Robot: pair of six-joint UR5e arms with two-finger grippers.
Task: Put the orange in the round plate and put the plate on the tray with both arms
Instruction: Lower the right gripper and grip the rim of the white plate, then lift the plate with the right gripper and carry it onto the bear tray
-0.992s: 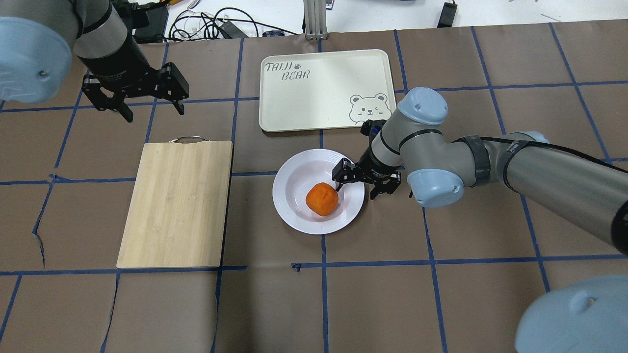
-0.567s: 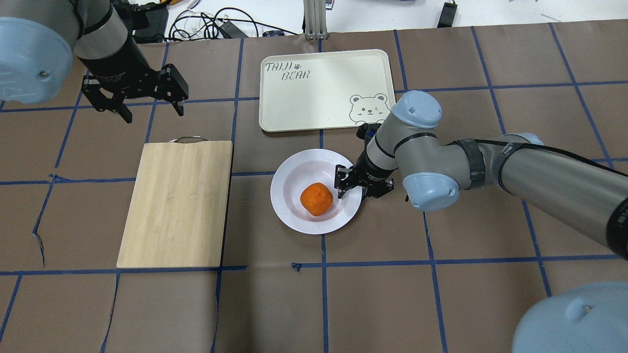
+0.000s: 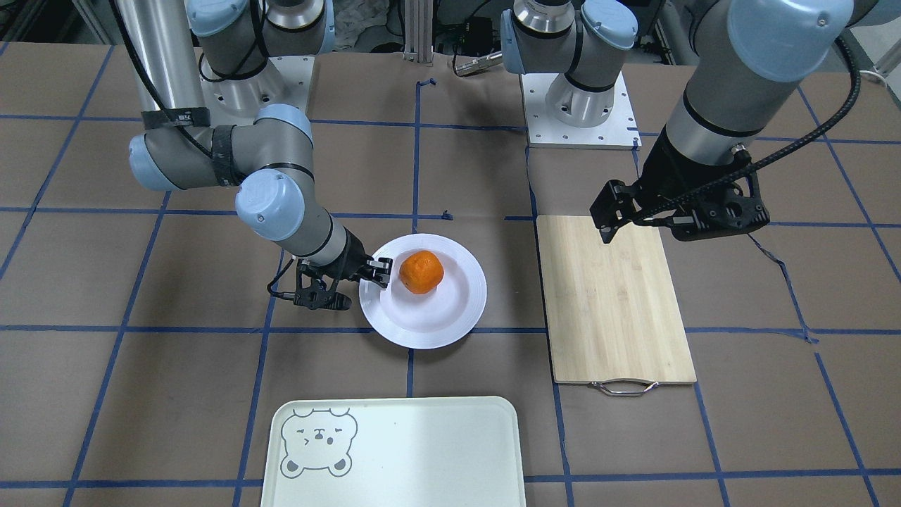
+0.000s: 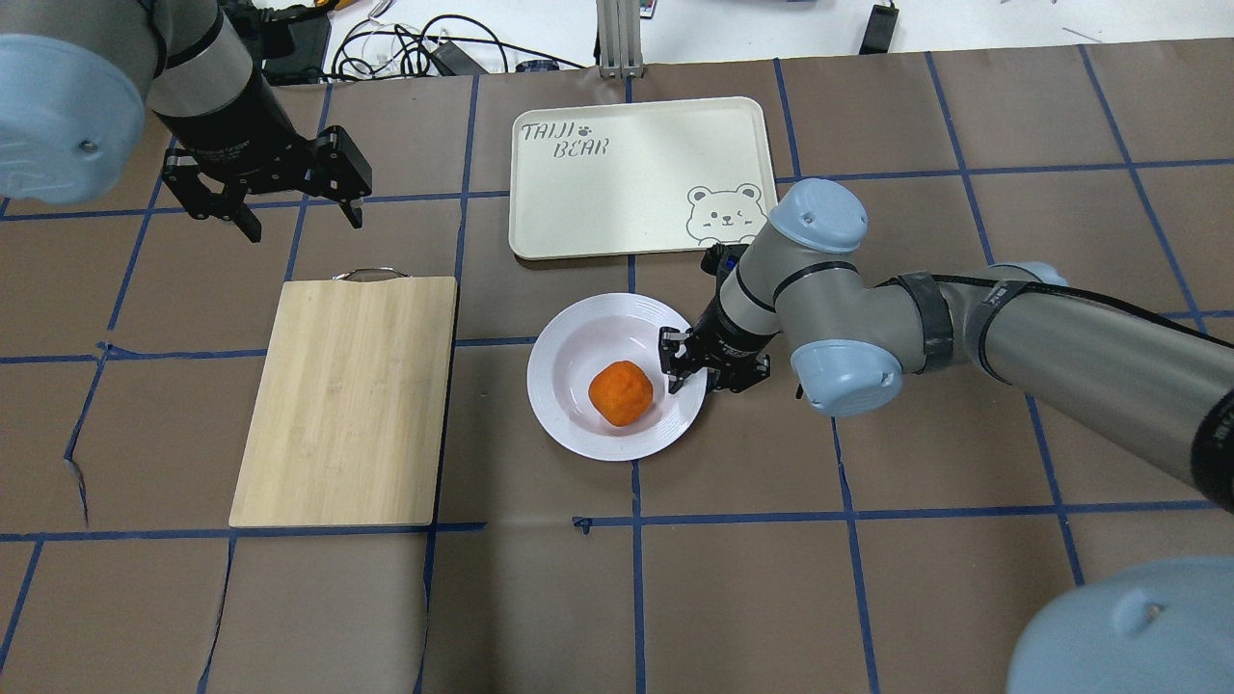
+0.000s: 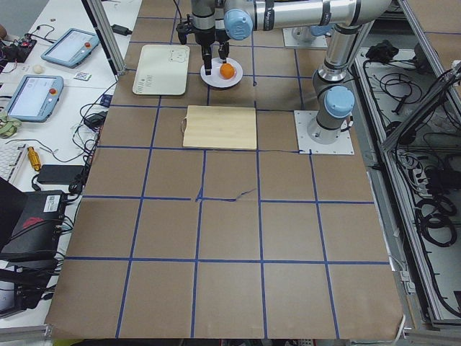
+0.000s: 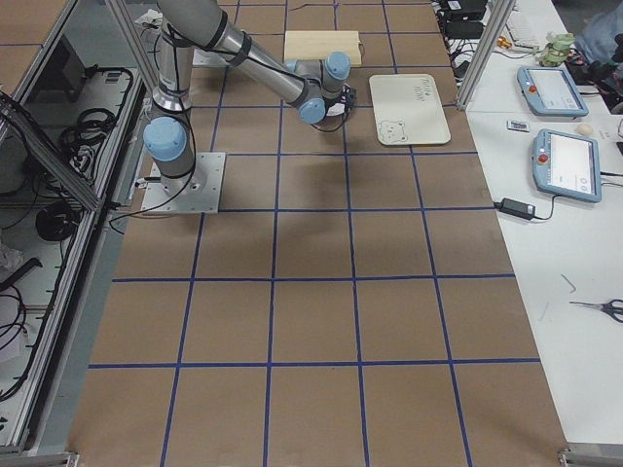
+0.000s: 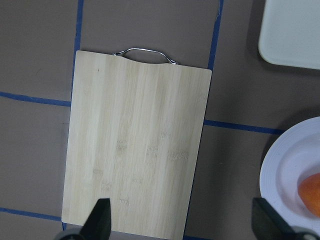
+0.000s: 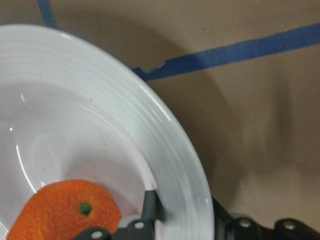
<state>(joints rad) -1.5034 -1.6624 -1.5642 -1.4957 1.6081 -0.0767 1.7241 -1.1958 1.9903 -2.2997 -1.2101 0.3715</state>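
Brown-papered table (image 4: 868,598): the right gripper (image 4: 696,384) has its jaws closing on the round plate (image 4: 578,333) rim, the orange (image 4: 620,392) inside; the left gripper (image 4: 301,224) hangs jaws apart near the cutting board (image 4: 347,405).

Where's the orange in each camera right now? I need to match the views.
Front-facing: orange just left of centre.
Overhead: orange at centre.
Exterior left: orange top middle, small.
Exterior right: not visible, behind the right arm.
Left wrist: orange cut off at right edge.
Right wrist: orange at bottom left.
Shared landmark: the round plate under it.
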